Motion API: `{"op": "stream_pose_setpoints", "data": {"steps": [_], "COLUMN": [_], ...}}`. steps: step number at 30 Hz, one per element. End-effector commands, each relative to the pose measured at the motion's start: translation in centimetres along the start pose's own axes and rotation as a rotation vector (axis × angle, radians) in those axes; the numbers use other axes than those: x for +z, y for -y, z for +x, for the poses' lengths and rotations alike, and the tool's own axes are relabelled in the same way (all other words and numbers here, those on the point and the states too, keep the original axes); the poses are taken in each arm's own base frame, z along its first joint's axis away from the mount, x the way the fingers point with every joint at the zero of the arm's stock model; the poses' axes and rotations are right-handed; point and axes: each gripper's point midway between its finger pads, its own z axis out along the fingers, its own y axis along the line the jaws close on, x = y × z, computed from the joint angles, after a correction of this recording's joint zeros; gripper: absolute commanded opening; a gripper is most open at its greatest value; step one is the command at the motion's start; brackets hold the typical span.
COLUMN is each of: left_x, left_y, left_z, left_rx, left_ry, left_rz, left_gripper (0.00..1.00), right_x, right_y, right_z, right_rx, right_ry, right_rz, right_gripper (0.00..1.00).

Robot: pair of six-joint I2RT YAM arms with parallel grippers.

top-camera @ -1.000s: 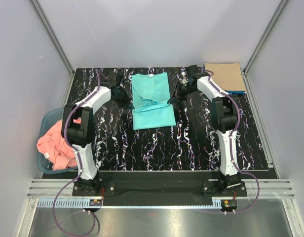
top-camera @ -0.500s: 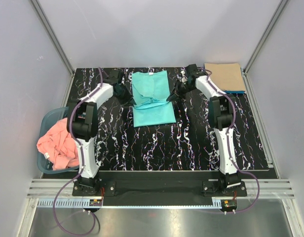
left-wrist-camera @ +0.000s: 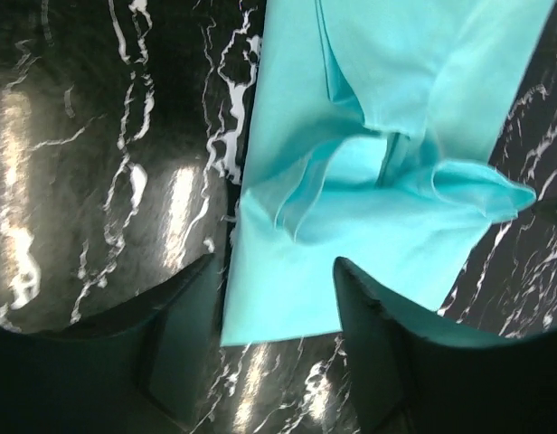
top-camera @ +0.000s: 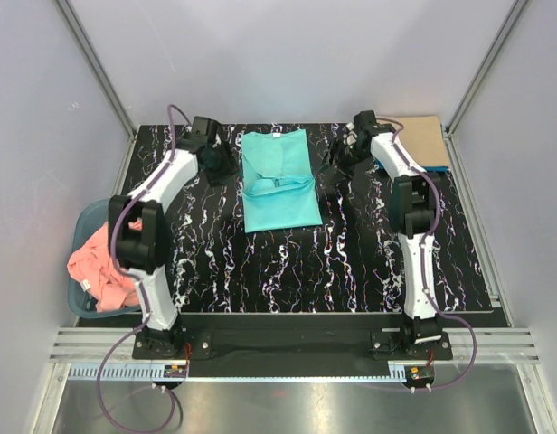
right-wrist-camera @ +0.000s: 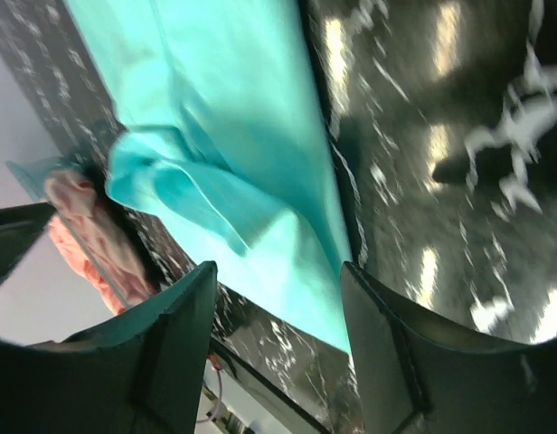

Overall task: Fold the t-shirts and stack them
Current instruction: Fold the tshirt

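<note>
The turquoise-green t-shirt [top-camera: 277,185] lies on the far middle of the worktop [top-camera: 306,271]. It is folded into a narrow panel, with a puckered ridge of loose folds across its middle. The left gripper [top-camera: 219,170] and right gripper [top-camera: 337,163] flank it, jaws wide and empty. A salmon pink t-shirt [top-camera: 102,262] lies crumpled in the basket [top-camera: 87,215]. A tan-beige t-shirt [top-camera: 412,137] sits folded at the far right corner.
</note>
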Motion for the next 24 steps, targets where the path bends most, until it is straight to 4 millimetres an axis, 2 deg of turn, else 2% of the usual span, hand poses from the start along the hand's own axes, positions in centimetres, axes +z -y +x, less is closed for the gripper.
{"op": "stream_pose_setpoints", "data": {"steps": [1, 2, 3, 4, 5, 6, 7, 8, 9, 10, 11, 13, 15, 20, 22, 24], "left_x": [-3.5, -3.5, -4.4, -3.7, -3.7, -4.0, -3.4, -3.0, -2.7, -2.2, -1.4, -0.5, 0.8, 2.5, 3.0, 3.4], "left_y": [0.5, 1.2, 2.2, 1.6, 2.8, 3.5, 3.1, 3.7, 3.7, 3.7, 3.4, 2.9, 1.6, 0.6, -0.2, -1.6], "left_z": [1.2, 1.9, 3.0, 5.1, 5.8, 7.1, 8.7, 9.3, 9.8, 10.5, 10.9, 10.5, 10.8, 11.2, 11.8, 13.2], "left_rx": [0.099, 0.136, 0.160, 0.171, 0.197, 0.208, 0.206, 0.207, 0.207, 0.207, 0.205, 0.199, 0.191, 0.175, 0.161, 0.152], "left_ry": [0.065, 0.067, 0.050, 0.002, 0.006, -0.027, -0.063, -0.067, -0.076, -0.087, -0.103, -0.098, -0.116, -0.135, -0.154, -0.206], "left_rz": [0.041, 0.076, 0.145, 0.161, 0.220, 0.284, 0.296, 0.320, 0.325, 0.316, 0.298, 0.250, 0.181, 0.136, 0.101, 0.051], "left_gripper": [0.55, 0.52, 0.49, 0.44, 0.43, 0.42, 0.40, 0.38, 0.38, 0.37, 0.35, 0.33, 0.31, 0.31, 0.31, 0.31], "right_x": [-3.7, -4.0, -3.6, -4.5, -4.5, -3.9, -4.1, -3.6, -3.0, -2.5, -2.1, -1.0, -0.4, 1.5, 2.1, 2.4], "right_y": [-1.6, -1.6, -0.8, -1.5, -1.6, -1.1, -1.6, -1.7, -1.6, -1.8, -1.9, -2.1, -2.2, -0.9, 0.2, 1.3], "right_z": [2.0, 2.4, 3.8, 4.4, 4.5, 6.2, 6.7, 7.0, 8.2, 8.4, 8.8, 9.7, 9.5, 9.2, 9.4, 10.1], "right_rx": [-0.067, -0.074, -0.060, -0.072, -0.078, -0.054, -0.062, -0.070, -0.053, -0.057, -0.050, -0.043, -0.062, -0.034, -0.028, -0.019], "right_ry": [0.036, 0.037, 0.002, 0.007, 0.013, -0.033, -0.033, -0.035, -0.072, -0.078, -0.092, -0.126, -0.126, -0.143, -0.149, -0.161], "right_rz": [0.013, 0.011, 0.008, -0.010, -0.029, -0.050, -0.070, -0.086, -0.102, -0.121, -0.135, -0.139, -0.128, -0.098, -0.063, -0.041], "right_gripper": [0.65, 0.65, 0.64, 0.63, 0.62, 0.59, 0.54, 0.48, 0.41, 0.30, 0.26, 0.16, 0.10, 0.08, 0.08, 0.07]}}
